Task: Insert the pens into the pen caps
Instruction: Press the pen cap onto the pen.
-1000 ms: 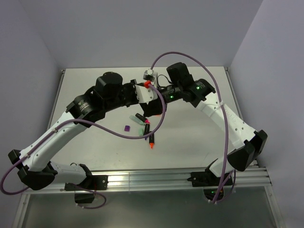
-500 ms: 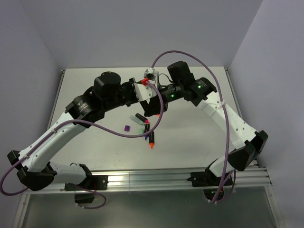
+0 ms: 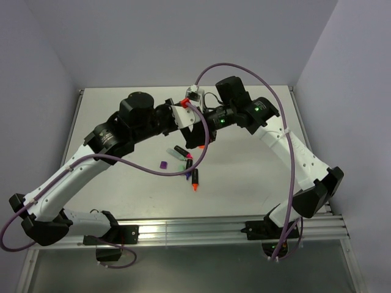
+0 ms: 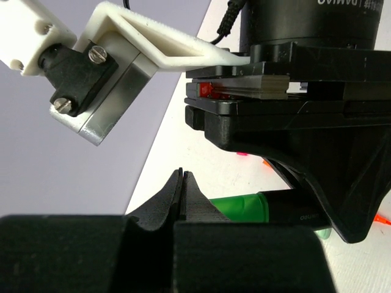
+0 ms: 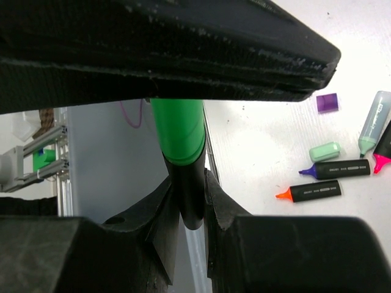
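We see the right gripper (image 5: 186, 195) clenched on the black barrel of the green pen (image 5: 177, 128). It holds the pen up off the table (image 5: 269, 122), green end toward the left gripper (image 4: 183, 181). The left gripper is closed tight, fingertips pressed together, with nothing visible between them. In the right wrist view the green end runs up to its dark underside, but we cannot tell whether the two touch.

We judge the main risk to be a skewed push. If the closed left gripper bears on the green end off-axis, the barrel could pivot or slide through the right gripper's fingers and drop among the loose items below. We also cannot tell whether that green end is a fully seated cap, so a weak press might leave it half on. The wrists are very close, and the white camera mount (image 4: 153, 39) could knock against the other arm.

Close together on the table below lie:
- a purple cap (image 5: 327, 102)
- a mint cap (image 5: 324, 151)
- a purple-tipped pen (image 5: 335, 169)
- an orange-tipped pen (image 5: 311, 192)
- a pale grey-green pen (image 5: 374, 131)
- a pink-tipped pen (image 5: 383, 155)

A purple cable (image 3: 211, 135) loops above them. Together with the arms, it hides part of the cluster from the top camera, so the next pick looks crowded.
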`<state>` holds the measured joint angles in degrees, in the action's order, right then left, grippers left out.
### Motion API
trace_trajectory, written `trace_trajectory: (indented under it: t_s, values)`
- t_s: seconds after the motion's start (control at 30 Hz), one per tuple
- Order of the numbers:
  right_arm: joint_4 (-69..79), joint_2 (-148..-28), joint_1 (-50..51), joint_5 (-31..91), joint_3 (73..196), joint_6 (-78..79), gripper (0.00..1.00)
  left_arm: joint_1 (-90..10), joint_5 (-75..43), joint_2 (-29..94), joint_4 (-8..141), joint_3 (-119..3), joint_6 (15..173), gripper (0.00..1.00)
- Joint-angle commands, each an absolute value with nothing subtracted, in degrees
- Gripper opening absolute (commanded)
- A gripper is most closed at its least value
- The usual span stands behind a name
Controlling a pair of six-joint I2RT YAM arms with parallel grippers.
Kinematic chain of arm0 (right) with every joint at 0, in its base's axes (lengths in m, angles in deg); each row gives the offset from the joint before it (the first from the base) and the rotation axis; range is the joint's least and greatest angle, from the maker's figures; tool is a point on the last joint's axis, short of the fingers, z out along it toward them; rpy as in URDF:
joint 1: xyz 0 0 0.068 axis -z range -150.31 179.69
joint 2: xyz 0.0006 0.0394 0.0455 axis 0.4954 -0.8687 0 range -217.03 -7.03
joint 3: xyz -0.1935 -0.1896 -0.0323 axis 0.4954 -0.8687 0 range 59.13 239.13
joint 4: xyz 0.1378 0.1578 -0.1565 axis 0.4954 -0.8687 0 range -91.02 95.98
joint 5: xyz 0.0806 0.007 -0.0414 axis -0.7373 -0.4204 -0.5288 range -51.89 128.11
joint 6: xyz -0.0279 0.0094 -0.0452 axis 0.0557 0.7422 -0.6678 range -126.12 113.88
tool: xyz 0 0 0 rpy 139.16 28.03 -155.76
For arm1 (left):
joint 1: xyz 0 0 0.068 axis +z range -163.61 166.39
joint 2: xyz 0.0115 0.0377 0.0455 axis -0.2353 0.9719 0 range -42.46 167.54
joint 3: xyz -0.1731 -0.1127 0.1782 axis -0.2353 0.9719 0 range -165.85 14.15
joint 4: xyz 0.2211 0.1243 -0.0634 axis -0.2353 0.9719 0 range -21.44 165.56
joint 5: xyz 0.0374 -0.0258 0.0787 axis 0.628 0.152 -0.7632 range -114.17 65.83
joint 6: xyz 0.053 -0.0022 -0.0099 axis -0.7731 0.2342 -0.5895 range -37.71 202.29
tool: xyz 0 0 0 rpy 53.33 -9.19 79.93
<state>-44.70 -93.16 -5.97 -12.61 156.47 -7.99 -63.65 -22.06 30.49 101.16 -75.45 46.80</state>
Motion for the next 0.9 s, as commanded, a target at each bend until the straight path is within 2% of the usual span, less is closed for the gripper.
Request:
trace_trajectory:
  t_s: [0.0, 0.4, 0.87]
  values:
    - [-25.4, -94.1, -3.2, -9.2, 163.2, -6.2, 0.0, -67.5, -4.8, 31.5, 112.1, -72.6, 53.3, 0.01]
    - [-24.3, -95.2, -1.1, -16.2, 164.0, -4.2, 0.0, -68.2, 1.4, 31.1, 114.9, -72.4, 51.5, 0.0]
    - [-26.8, -95.2, -0.3, -14.4, 163.4, -8.5, 0.0, -71.1, 3.4, 31.0, 118.6, -71.3, 48.7, 0.0]
